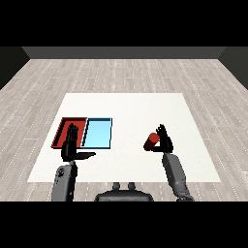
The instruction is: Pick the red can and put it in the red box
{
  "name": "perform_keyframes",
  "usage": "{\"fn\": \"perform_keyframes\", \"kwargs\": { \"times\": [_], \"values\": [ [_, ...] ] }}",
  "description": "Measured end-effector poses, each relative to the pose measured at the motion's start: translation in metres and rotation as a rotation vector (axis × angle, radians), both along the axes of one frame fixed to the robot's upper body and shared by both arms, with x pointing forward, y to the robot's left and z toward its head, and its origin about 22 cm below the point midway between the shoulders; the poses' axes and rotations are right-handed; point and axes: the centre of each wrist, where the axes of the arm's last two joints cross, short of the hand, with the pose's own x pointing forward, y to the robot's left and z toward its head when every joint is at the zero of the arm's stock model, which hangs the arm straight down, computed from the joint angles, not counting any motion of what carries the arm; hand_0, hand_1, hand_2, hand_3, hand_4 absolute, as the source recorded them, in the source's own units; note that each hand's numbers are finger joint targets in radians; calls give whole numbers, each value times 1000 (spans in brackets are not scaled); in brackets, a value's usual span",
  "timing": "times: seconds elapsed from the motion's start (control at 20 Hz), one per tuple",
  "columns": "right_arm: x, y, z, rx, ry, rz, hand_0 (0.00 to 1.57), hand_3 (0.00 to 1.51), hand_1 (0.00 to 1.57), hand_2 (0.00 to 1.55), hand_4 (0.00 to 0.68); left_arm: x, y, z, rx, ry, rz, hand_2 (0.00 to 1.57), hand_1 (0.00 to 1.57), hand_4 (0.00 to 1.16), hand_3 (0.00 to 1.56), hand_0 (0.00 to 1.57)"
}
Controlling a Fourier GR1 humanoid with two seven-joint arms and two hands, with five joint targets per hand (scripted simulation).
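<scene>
Red tray (pixel 62 127): lies at the left of the white counter (pixel 131 104), touching the light blue tray along its right edge.
Left robot hand (pixel 70 147): held upright in front of the red tray and overlapping its near edge in this view; fingers straight and pointing away, thumb stuck out to the right, nothing held.
Light blue tray (pixel 98 133): just right of the red tray, side by side with it.
Red can (pixel 151 141): right of centre, well apart from both trays, tilted, against the right robot hand.
Right robot hand (pixel 164 141): just right of the red can, fingers mostly upright beside it; whether they curl round the can, I cannot tell.
</scene>
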Motion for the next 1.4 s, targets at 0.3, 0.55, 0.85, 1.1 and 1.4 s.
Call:
{"fn": "perform_keyframes", "kwargs": {
  "times": [0.3, 0.55, 0.85, 1.1, 1.4],
  "values": [
    [9, 8, -2, -3, 6, 10, 0, 0, 0, 0, 0, -1, -5, -7, -2, -5, 14, 0, 0, 0, 0, 0],
    [10, 11, 0, -9, 14, 10, 0, 0, 0, 0, 0, 0, -5, -4, -2, 4, 10, 0, 0, 0, 0, 0],
    [20, 6, 1, -10, 26, 7, 0, 0, 0, 0, 0, -3, -9, -6, 3, -3, 5, 0, 0, 0, 0, 0],
    [20, 20, -2, -20, 37, 9, 0, 0, 0, 0, 0, -2, -12, -7, 11, -8, 9, 0, 0, 0, 0, 0],
    [25, 26, -2, -33, 43, 20, 0, 0, 0, 0, 0, -4, -8, -6, 5, -6, 13, 0, 0, 0, 0, 0]
  ]
}}
